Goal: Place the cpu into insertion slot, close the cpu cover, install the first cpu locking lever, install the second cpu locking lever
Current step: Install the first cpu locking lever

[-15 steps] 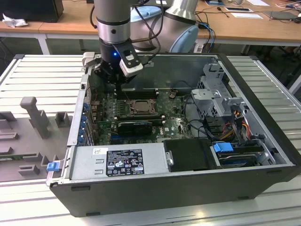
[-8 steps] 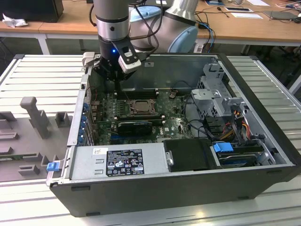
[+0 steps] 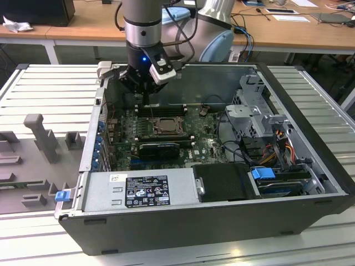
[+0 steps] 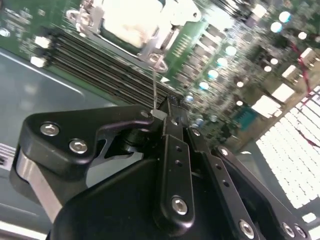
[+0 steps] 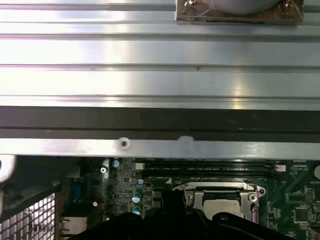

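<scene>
Closest in, in the second wrist view: gripper (image 4: 161, 114) pressed together, pinching the thin wire locking lever (image 4: 154, 87). Just beyond, past black memory slots (image 4: 95, 60), cpu cover (image 4: 150, 47) lying shut over the pale cpu (image 4: 132, 20), seated in the insertion slot (image 3: 161, 126), at five o'clock from the gripper in the exterior view. Best to grip firmly and follow the lever's own arc, without bending the wire.
</scene>
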### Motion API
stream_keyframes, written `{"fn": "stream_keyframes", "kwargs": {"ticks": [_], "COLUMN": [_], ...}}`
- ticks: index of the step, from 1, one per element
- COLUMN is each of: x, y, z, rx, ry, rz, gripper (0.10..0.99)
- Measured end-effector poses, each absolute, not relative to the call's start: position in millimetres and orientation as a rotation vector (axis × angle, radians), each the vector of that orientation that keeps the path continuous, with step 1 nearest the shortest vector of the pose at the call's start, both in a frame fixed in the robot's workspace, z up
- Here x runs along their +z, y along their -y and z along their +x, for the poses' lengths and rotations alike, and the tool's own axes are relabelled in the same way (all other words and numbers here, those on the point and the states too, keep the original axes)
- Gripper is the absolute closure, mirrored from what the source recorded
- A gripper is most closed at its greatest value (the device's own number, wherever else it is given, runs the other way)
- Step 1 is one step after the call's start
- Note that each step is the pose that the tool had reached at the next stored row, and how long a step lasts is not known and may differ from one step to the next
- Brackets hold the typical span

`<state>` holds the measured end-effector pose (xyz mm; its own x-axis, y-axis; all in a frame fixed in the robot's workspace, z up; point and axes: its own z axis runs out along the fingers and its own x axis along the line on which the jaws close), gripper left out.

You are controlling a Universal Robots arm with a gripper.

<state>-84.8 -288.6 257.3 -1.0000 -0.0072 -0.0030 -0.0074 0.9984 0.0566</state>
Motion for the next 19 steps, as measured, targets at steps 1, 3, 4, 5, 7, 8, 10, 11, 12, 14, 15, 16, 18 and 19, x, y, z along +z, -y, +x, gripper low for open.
{"fn": "stream_keyframes", "kwargs": {"ticks": [1,3,4,5,7,8,10,11,12,14,15,16,18,19], "x": [257,255,254,254,252,252,251,251,251,249,247,243,238,236], "y": [288,288,288,288,288,288,288,288,289,290,290,290,290,290], "z": [-81,-72,-66,-61,-50,-46,-42,-41,-41,-41,-41,-41,-38,-36], "rx": [0.089,0.089,0.089,0.089,0.089,0.089,0.098,0.122,0.161,0.169,0.169,0.169,0.169,0.169], "ry": [-3.138,-3.138,-3.138,-3.138,-3.138,-3.138,-3.137,-3.136,-3.134,-3.133,-3.133,-3.132,-3.133,-3.133], "rz": [-0.013,-0.015,-0.016,-0.018,-0.021,-0.021,-0.022,-0.022,-0.022,-0.022,-0.022,-0.020,-0.020,-0.020], "gripper": [0.980,0.980,0.980,0.980,0.980,0.980,0.980,0.980,0.980,0.980,0.980,0.980,0.980,0.980]}}
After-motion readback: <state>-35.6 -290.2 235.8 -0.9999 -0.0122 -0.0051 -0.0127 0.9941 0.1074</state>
